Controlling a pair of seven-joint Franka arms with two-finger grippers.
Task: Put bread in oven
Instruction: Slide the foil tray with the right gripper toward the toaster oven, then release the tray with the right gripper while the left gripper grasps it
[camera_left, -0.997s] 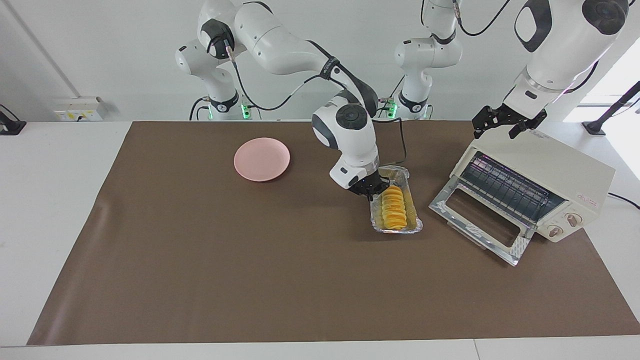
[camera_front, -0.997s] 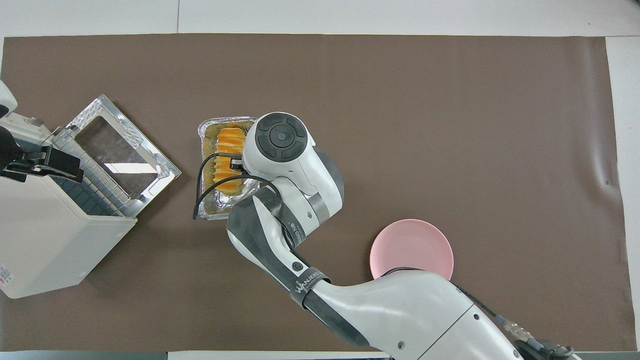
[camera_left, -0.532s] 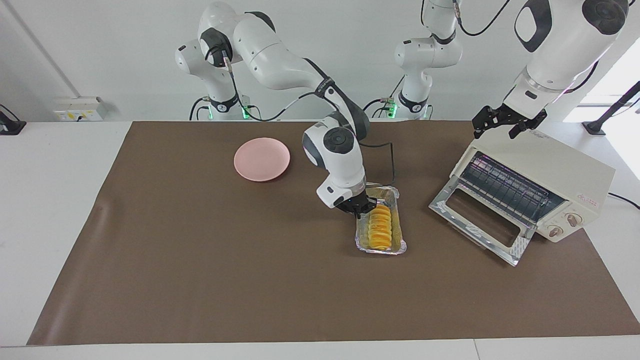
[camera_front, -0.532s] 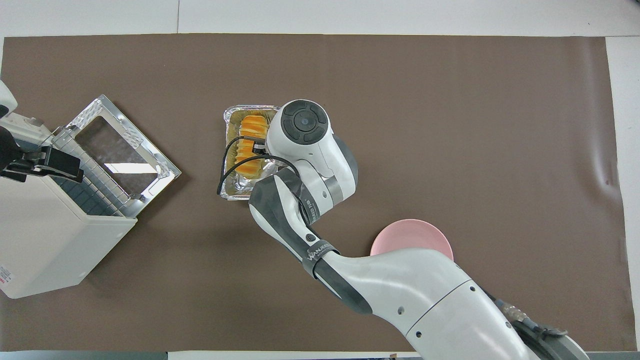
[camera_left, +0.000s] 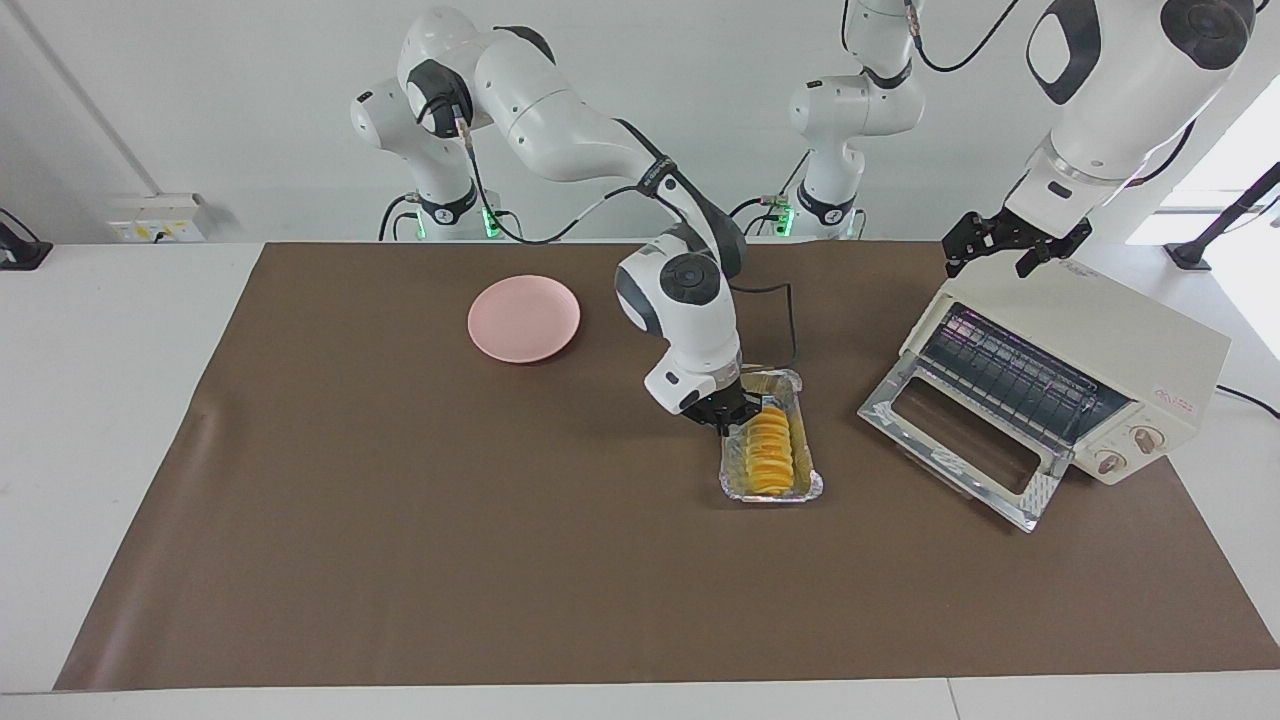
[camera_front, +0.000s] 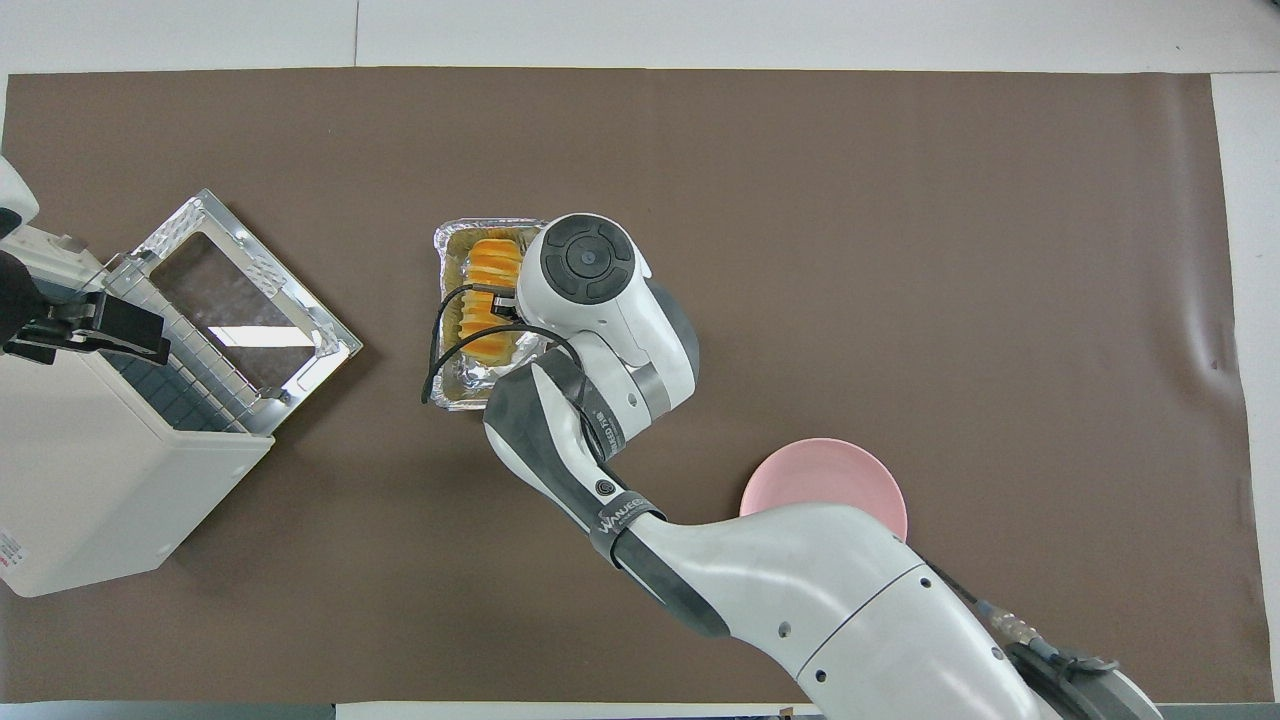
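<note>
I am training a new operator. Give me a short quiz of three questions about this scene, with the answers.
1. True or false: the oven has its door shut.
2. The bread lies: A on the pink plate; B in the foil tray; C inside the oven.
3. Fill in: the ___ gripper hangs over the oven's top; the ___ gripper is down at the foil tray.
Key: 1 false, the door is folded down. 2 B. 3 left gripper, then right gripper.

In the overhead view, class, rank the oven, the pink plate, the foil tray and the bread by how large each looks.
1. oven
2. foil tray and pink plate: unsure, the arm covers part of each
3. bread
</note>
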